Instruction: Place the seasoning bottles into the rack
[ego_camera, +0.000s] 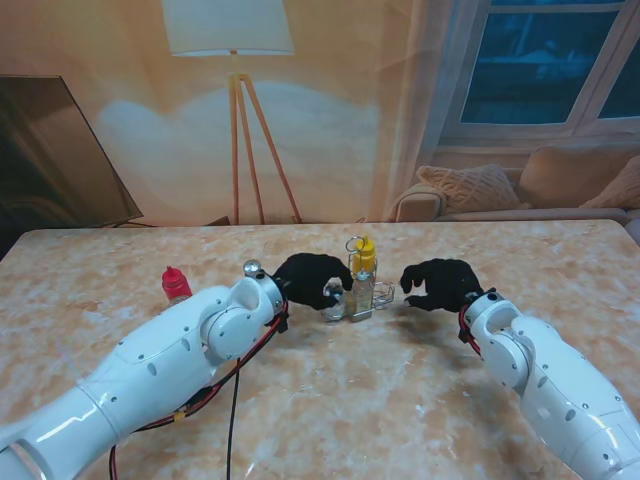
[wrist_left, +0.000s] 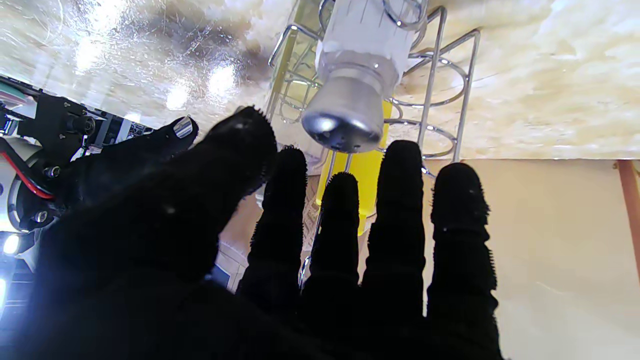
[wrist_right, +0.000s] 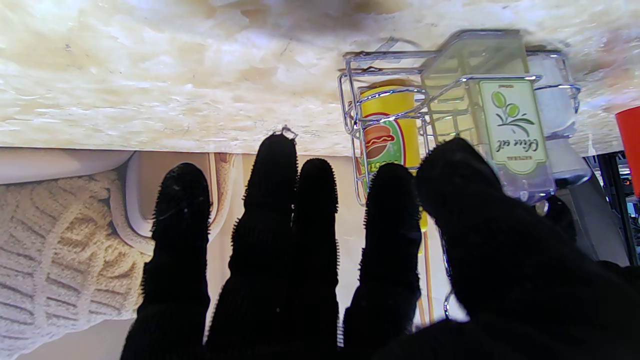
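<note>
The wire rack (ego_camera: 372, 298) stands mid-table and holds a yellow sauce bottle (ego_camera: 366, 256), a clear olive oil bottle (ego_camera: 362, 291) and a silver-capped white shaker (ego_camera: 333, 299). The left wrist view shows the shaker (wrist_left: 350, 95) seated in a rack ring, just past my spread fingertips (wrist_left: 400, 165). My left hand (ego_camera: 308, 279) is open right beside the rack's left side. My right hand (ego_camera: 440, 284) hovers open to the right of the rack, apart from it. In the right wrist view the yellow bottle (wrist_right: 387, 130) and the oil bottle (wrist_right: 510, 125) sit behind the wires. A red-capped bottle (ego_camera: 176, 284) stands alone on the left.
A small silver cap (ego_camera: 252, 268) peeks out behind my left wrist; what it belongs to is hidden. The marble table (ego_camera: 330, 400) stretches toward me. A floor lamp (ego_camera: 238, 120) and a sofa (ego_camera: 520, 190) stand beyond the far edge.
</note>
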